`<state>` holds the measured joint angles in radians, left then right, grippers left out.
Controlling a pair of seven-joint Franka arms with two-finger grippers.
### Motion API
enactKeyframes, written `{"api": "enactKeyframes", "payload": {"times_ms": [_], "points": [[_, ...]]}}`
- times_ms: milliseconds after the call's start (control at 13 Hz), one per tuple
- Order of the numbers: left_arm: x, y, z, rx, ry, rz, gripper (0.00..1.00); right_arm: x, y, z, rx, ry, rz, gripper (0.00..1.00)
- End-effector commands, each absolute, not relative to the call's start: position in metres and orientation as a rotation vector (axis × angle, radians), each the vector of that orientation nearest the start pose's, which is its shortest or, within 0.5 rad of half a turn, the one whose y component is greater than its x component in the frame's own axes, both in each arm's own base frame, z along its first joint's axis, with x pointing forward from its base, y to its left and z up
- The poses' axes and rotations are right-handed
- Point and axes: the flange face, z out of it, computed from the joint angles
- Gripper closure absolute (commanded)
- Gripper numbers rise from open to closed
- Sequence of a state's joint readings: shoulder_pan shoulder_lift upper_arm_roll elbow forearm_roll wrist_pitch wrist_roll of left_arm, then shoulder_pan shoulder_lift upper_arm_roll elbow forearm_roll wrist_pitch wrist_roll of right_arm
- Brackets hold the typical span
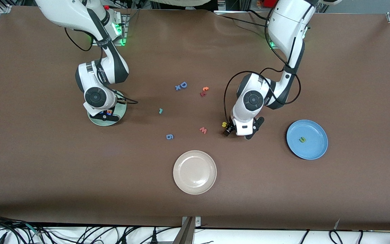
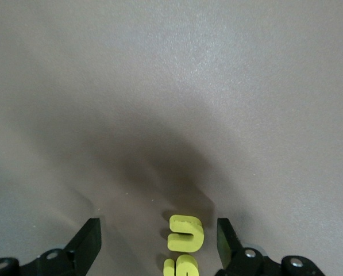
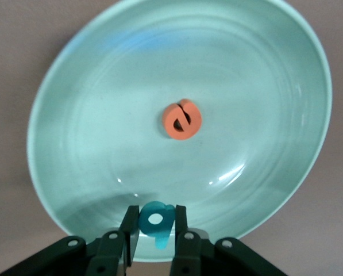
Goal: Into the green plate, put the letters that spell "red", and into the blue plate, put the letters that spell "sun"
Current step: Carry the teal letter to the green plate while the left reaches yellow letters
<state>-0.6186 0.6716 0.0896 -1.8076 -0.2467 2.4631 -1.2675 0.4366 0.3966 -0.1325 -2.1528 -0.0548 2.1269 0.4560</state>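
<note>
**Two pincers working the foam letters**

Handling, judged: the letters look like light, soft foam w/ thin flat bodies, so they're likely squashing a bit under pressure and sliding easily on the counter; best hold is across the narrow edges, low to the surface.

The right pincer (image 3: 155,230), at left-center of the front view, is hanging over the green plate (image 3: 91,86) w/ its fingers nearly closed, pinching the teal "d" (image 3: 156,219) by its narrow edges. The orange "e" (image 3: 182,119) is already lying in the middle of that plate. The small teal "r" (image 1: 160,110) is sitting on the bare counter (image 1: 46,176) near frame center (not yet collected).

The left pincer (image 2: 158,238), right of center in the front view, is standing wide open and low over the counter, straddling the yellow "s" (image 2: 185,234), w/ nothing gripped. A second yellow letter (image 2: 181,267) is lying just beside it, cut off at the wrist view's bottom edge. The dark green letter (image 1: 303,139) is resting in the blue plate (image 1: 313,152), at right.
</note>
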Motion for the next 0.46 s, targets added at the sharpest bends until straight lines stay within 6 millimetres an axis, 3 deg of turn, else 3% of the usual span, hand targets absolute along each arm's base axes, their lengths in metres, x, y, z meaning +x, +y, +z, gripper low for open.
{"api": "enactKeyframes", "payload": {"times_ms": [0,77,154,231,386], "points": [[0.564,-0.337,0.167,-2.871,-1.424,0.112,0.11,0.495,0.142,0.191,-3.293,0.181,0.588,0.84],[0.564,-0.336,0.164,-2.866,-1.424,0.113,0.11,0.495,0.141,0.191,-3.293,0.186,0.592,0.46],[0.563,-0.337,0.164,-2.868,-1.423,0.113,0.11,0.495,0.141,0.192,-3.292,0.186,0.593,0.16],[0.563,-0.336,0.161,-2.863,-1.423,0.115,0.11,0.496,0.141,0.197,-3.290,0.184,0.584,0.11],[0.563,-0.338,0.158,-2.865,-1.415,0.115,0.12,0.498,0.147,0.215,-3.286,0.178,0.563,0.10]]}}
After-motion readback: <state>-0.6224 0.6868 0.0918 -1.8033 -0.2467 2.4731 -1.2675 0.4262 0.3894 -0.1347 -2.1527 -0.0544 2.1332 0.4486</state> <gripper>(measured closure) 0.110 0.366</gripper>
